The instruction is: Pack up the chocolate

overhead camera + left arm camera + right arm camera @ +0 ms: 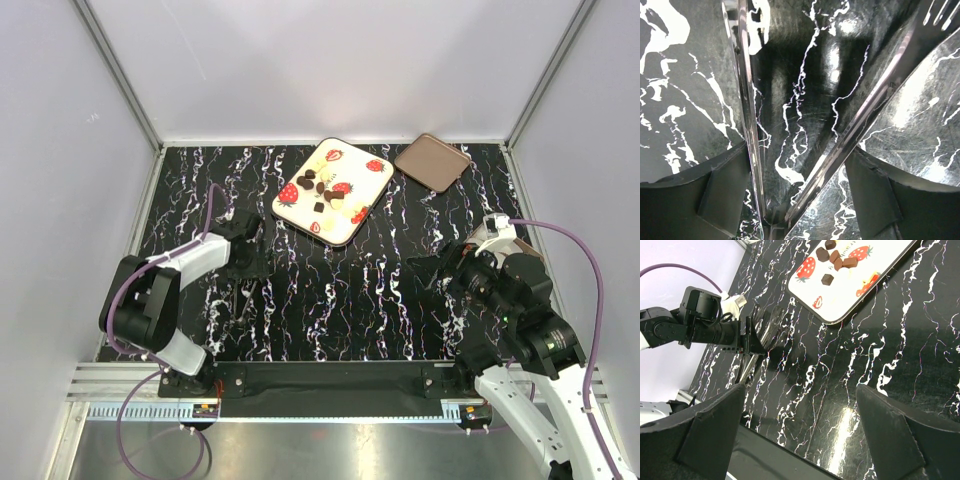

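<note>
Several small chocolates (322, 186), mostly dark brown, lie loose on a cream tray (352, 222) printed with red strawberries, at the back middle of the table. They also show in the right wrist view (835, 257) on the tray (850, 300). My left gripper (245, 250) is low over the table at the left, well short of the tray. It holds shiny metal tongs (747, 100) whose two arms spread between its fingers (799, 152). My right gripper (437, 268) is open and empty (800, 390) above the table at the right.
A brown rounded-square lid (432, 161) lies at the back right, beside the tray. The table is black marble with white veins (340, 300). White walls close in the left, back and right sides. My left arm shows in the right wrist view (705, 330).
</note>
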{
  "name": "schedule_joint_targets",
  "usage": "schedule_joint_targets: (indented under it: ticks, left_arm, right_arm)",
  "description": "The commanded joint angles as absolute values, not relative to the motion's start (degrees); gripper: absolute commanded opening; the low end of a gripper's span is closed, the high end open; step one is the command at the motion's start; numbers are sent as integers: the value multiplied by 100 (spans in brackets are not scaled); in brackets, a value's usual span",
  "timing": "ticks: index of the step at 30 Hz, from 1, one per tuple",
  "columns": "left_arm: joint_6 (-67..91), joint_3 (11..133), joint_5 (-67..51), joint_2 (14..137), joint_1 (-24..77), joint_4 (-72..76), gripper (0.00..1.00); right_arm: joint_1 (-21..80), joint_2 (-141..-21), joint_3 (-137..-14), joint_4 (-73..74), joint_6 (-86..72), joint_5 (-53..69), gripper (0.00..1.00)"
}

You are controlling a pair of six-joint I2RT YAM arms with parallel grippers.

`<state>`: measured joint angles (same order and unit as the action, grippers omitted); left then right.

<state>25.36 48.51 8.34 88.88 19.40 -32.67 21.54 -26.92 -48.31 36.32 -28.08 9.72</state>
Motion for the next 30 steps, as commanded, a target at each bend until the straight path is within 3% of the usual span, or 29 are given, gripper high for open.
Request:
schedule_joint_targets:
  ticks: [1, 20, 26, 30]
  left_arm:
    - [2514, 5132, 1099, 8746, 1925, -3628, 74]
    - [2153, 6864, 958, 7814, 2373, -5589, 55]
    - [2188, 7496, 1642, 7743, 2733, -6240, 52]
    - [2355, 7261, 1968, 7734, 2927, -6179, 51]
  right_arm:
    - [2136, -2716, -5001, 3551, -2795, 984, 100]
    - [2136, -2883, -5238, 3709, -2944, 967, 100]
    - [2127, -2953, -5291, 3718, -2953, 940, 100]
    - [2136, -2971, -5212, 3656, -3032, 1002, 100]
